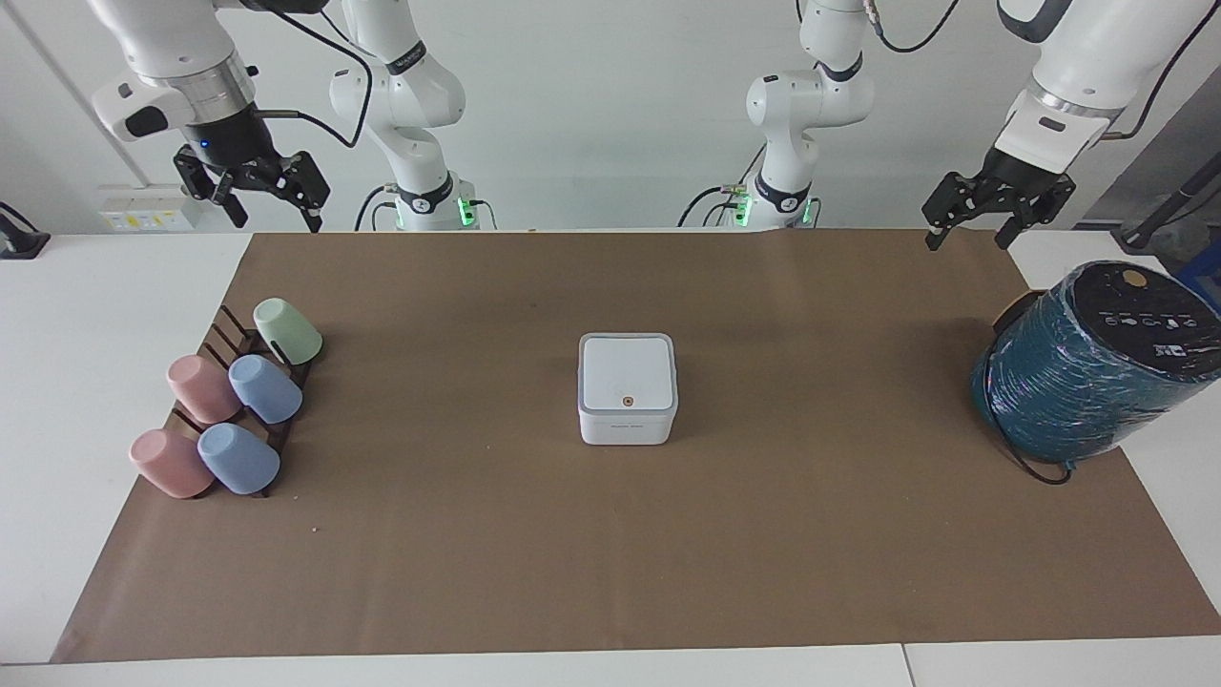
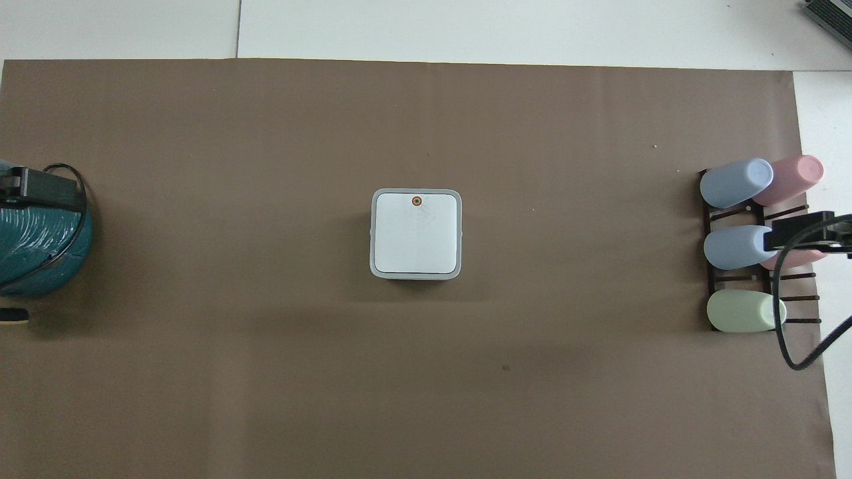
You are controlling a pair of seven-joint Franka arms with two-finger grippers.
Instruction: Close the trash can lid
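Observation:
The small white trash can (image 1: 627, 420) stands in the middle of the brown mat and also shows in the overhead view (image 2: 415, 274). Its lid (image 1: 627, 372) lies flat and shut on the grey rim, the orange dot up; the lid also shows in the overhead view (image 2: 416, 234). My left gripper (image 1: 997, 222) is open and empty, raised high at the left arm's end of the table, over the mat's corner by the teal cylinder; its tip shows in the overhead view (image 2: 40, 187). My right gripper (image 1: 256, 198) is open and empty, raised over the right arm's end; it waits.
A large teal wrapped cylinder (image 1: 1087, 367) lies at the left arm's end of the mat. A dark rack (image 1: 229, 336) with several pastel cups (image 1: 264, 388) sits at the right arm's end. The brown mat (image 1: 610, 534) covers most of the white table.

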